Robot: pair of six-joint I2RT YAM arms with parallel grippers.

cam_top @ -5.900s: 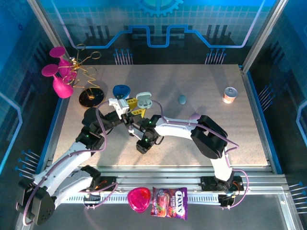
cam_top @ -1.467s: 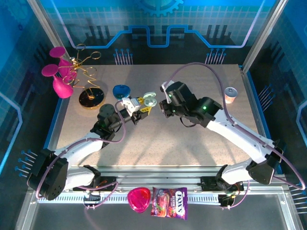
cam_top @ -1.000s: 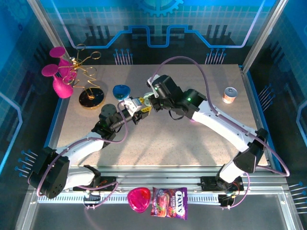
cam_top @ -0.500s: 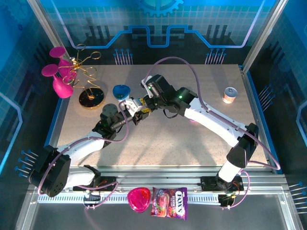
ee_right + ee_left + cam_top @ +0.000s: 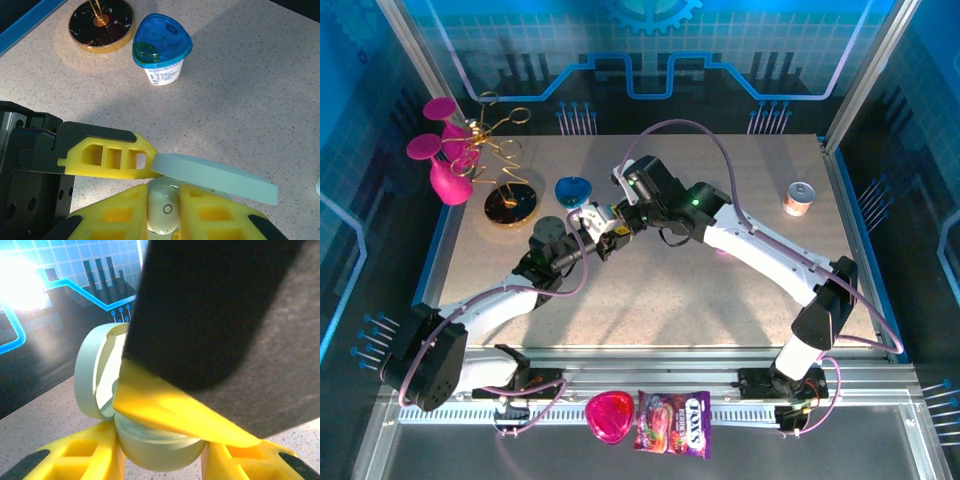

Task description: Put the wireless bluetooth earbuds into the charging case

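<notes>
case (image 5: 150, 445): mid-table (image 5: 720, 290), between the left gripper (image 5: 160, 462) fingers; lid stands open
earbud (image 5: 162, 212): between the right gripper (image 5: 164, 200) fingers; under the lid, at the case opening
cup (image 5: 573, 189): near the case, behind and a little left
stand (image 5: 511, 203): just left of the cup
vase (image 5: 448, 180): left of the stand, at the table edge
can (image 5: 801, 198): far right, well apart
bag (image 5: 673, 423): on the near rail, before the table

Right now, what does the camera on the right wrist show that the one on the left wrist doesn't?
Right wrist: a small pale white-mint plastic earbud pinched between the right arm's yellow fingers, a blue-lidded cup and a round black gold-rimmed base. Left wrist: the pale mint oval charging case's body gripped by the left arm's yellow fingers, plus the blue-lit back wall. Both: that case's open lid and the speckled tabletop.
</notes>
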